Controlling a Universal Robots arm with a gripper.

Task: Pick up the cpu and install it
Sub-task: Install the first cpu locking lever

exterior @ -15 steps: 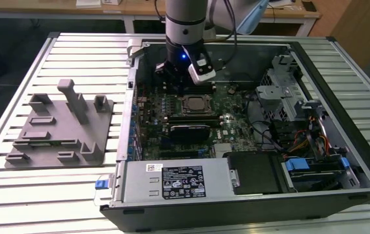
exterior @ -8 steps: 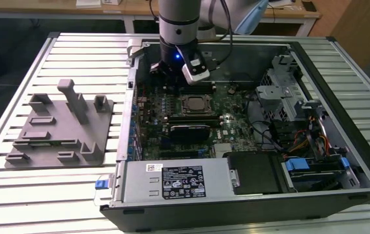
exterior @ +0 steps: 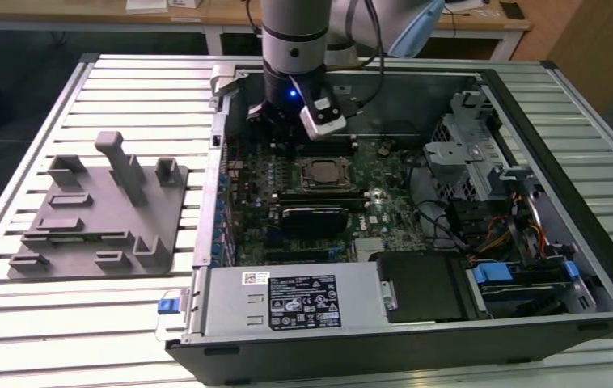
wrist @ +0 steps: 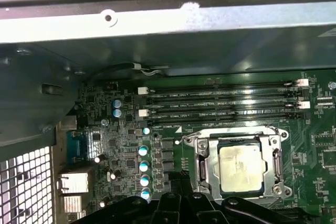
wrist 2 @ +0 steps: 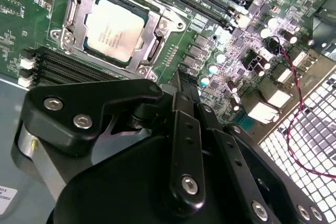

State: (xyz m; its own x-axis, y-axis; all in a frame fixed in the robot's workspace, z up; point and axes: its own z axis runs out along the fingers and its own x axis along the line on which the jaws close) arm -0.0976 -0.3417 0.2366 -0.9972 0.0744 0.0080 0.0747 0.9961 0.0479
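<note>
Cpu, a small flat square chip with a silvery-grey metal top, sits inside the metal-framed black socket on the green motherboard. In the second wrist view I see my black gripper above the board near the socket, clenched on nothing.

exterior view high; wrist views share cpu
</note>
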